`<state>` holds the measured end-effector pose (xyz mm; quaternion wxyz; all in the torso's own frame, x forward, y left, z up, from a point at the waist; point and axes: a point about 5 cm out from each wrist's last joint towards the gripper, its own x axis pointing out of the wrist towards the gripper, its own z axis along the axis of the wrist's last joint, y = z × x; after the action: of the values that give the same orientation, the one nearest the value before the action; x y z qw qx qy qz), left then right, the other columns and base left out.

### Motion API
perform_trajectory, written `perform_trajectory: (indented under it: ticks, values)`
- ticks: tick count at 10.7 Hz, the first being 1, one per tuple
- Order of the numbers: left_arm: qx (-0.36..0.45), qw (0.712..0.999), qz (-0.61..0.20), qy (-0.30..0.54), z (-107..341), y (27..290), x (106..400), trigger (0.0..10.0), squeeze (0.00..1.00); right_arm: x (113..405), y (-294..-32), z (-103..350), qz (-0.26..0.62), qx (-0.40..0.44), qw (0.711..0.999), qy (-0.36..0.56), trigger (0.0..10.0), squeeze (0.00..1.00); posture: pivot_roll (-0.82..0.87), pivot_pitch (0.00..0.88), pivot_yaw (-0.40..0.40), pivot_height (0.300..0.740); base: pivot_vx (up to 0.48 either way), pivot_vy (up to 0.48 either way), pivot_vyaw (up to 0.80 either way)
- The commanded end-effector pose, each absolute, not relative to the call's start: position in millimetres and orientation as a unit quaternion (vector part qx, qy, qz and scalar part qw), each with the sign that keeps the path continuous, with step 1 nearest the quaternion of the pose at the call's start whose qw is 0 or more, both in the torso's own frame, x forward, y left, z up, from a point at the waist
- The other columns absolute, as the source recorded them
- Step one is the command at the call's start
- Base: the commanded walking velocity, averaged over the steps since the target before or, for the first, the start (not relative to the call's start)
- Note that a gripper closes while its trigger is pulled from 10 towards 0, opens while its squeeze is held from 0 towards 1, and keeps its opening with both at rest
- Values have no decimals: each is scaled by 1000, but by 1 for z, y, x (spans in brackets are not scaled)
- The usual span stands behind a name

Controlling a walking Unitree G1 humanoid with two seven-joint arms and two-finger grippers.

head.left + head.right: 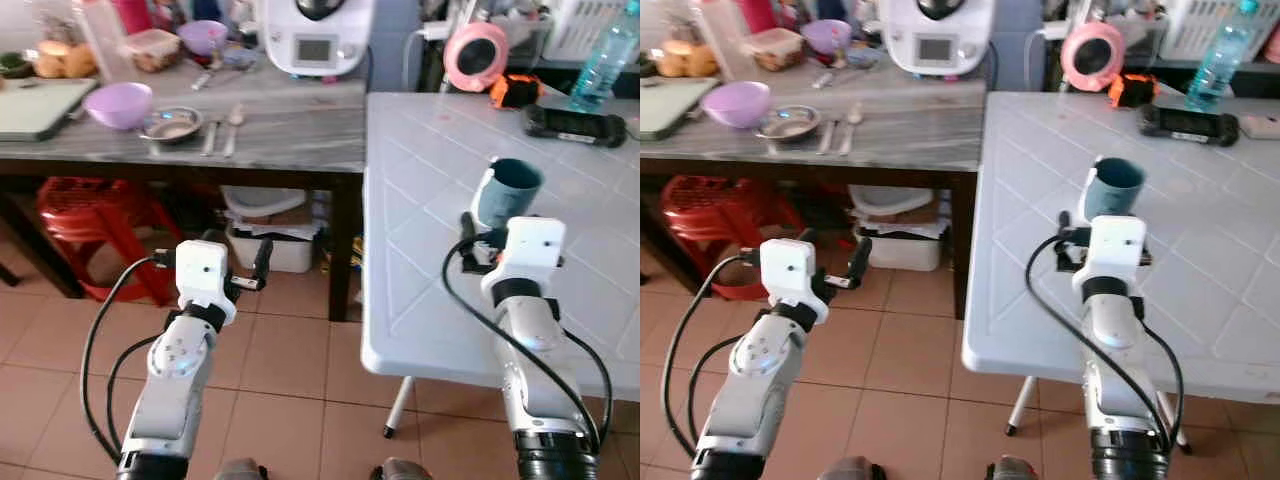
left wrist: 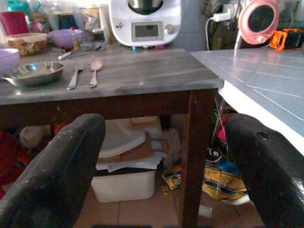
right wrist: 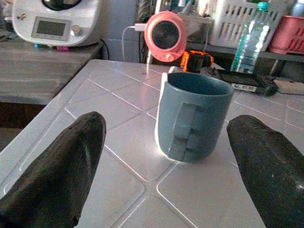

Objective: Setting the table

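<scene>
Terracotta floor tiles run beneath us, with the white table (image 1: 430,300) on our right and a darker marble-topped table (image 1: 290,135) on our left.

Nearest, our left gripper (image 1: 240,270) hangs over the floor short of the marble-topped table, fingers (image 2: 57,175) spread wide, empty. Our right gripper (image 1: 478,238) sits low over the white table, fingers (image 3: 52,166) also wide apart, holding nothing.

Just beyond the right gripper stands the blue mug (image 3: 192,116), upright on the white table, handle turned toward us, framed between the fingers but apart from both.

Farther off on the marble-topped table: a steel dish (image 1: 172,124), fork (image 1: 209,135) and spoon (image 1: 232,128) side by side, a purple bowl (image 1: 119,103). At the back, a white kitchen machine (image 1: 315,35); on the white table's far side, a water bottle (image 1: 605,60) and a black device (image 1: 575,123).

Risk, as we judge it: the mug looks set down, yet the fingers flank it closely. A sideways drift while pulling away could clip the handle and tip or slide the mug. Reaching left for cutlery, the gripper could catch on the table edge.
</scene>
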<state>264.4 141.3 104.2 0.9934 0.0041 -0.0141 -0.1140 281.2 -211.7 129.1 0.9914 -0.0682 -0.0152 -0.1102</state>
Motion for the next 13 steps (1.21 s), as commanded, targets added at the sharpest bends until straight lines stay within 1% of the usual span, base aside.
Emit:
perform_trajectory:
  ticks: [1,2,3,4,5,7,9,13]
  values:
    - [13,992,-127,-6,104,141,259,10000,0,282,-219,128,-124,-74,990,-7,10000,0,6,0,61,740,0,0,0]
    - [19,989,-147,4,101,139,249,10000,0,281,-225,126,-145,-63,987,4,10000,0,10,0,69,740,0,0,0]
    - [22,990,-142,11,103,144,246,10000,0,284,-230,128,-155,-55,986,6,10000,0,19,0,76,740,0,0,0]
    - [24,990,-140,14,105,147,244,10000,0,285,-231,131,-157,-52,986,4,10000,0,24,0,82,740,0,0,0]
    - [26,989,-145,20,106,148,242,10000,0,288,-230,133,-154,-45,987,5,10000,0,29,2,87,740,0,0,0]
    - [30,986,-158,39,107,150,230,10000,0,297,-219,139,-116,-41,992,10,10000,0,43,56,91,740,0,0,0]
    - [29,985,-160,48,107,149,228,10000,0,302,-214,140,-106,-41,993,24,10000,0,46,70,88,740,0,0,0]
    - [25,983,-169,69,108,149,223,10000,0,305,-219,139,-108,-38,993,37,10000,0,55,90,93,740,0,0,0]
